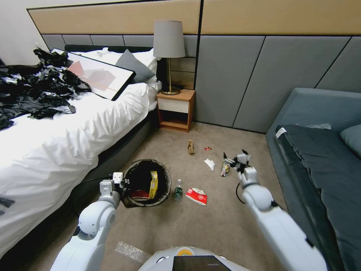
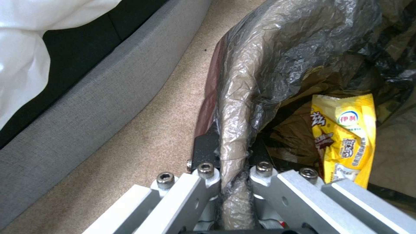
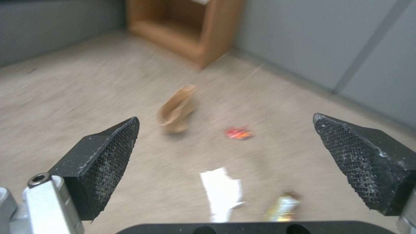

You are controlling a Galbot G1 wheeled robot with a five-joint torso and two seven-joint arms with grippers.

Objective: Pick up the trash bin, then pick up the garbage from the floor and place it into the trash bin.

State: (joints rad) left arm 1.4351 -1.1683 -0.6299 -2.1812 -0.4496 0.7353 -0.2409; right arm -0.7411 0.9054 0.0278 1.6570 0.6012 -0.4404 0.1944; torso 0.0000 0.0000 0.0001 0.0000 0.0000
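Observation:
The trash bin (image 1: pixel 163 177), with a black liner, hangs tilted beside the bed, my left gripper (image 1: pixel 123 183) shut on its near rim (image 2: pixel 234 130). Inside it lie a yellow snack wrapper (image 2: pixel 344 139) and a red-and-white carton (image 1: pixel 140 195). On the carpet lie garbage pieces: a clear bottle (image 1: pixel 178 191), a red-and-white carton (image 1: pixel 196 196), a white tissue (image 1: pixel 209 163), a brown scrap (image 1: pixel 190 146), a tiny red wrapper (image 1: pixel 207 148) and a small snack wrapper (image 1: pixel 225 169). My right gripper (image 1: pixel 235 154) hovers open over that wrapper (image 3: pixel 281 208), with the tissue (image 3: pixel 221 191) beside it.
A white bed (image 1: pixel 75 128) with a heap of black bags (image 1: pixel 34 90) and a framed picture (image 1: pixel 97 77) stands at left. A nightstand (image 1: pixel 176 110) with a lamp is ahead, a grey sofa (image 1: pixel 319 158) at right. Clear plastic (image 1: pixel 129 251) lies near my base.

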